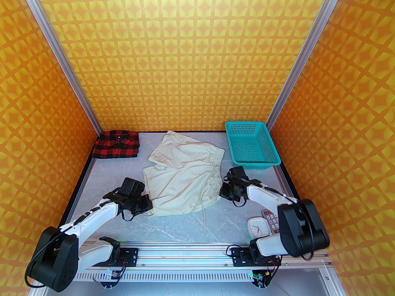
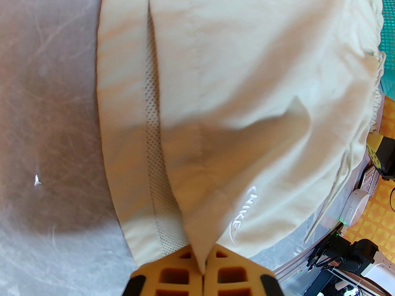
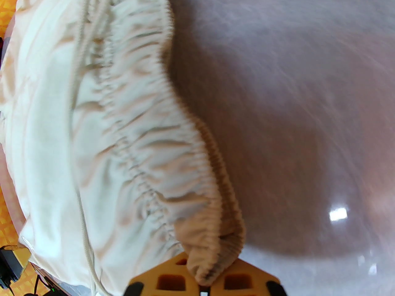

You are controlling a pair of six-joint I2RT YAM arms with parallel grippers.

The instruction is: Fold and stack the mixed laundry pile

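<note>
Cream shorts (image 1: 182, 177) lie flat on the table (image 1: 172, 230), right of the folded checked shirt (image 1: 116, 144): light, limp, likely to sag. The left gripper (image 2: 203, 270) pinches a hem corner. The right gripper (image 3: 202, 284) is clamped on the elastic waistband (image 3: 197, 153), and both look like sound holds.
</note>
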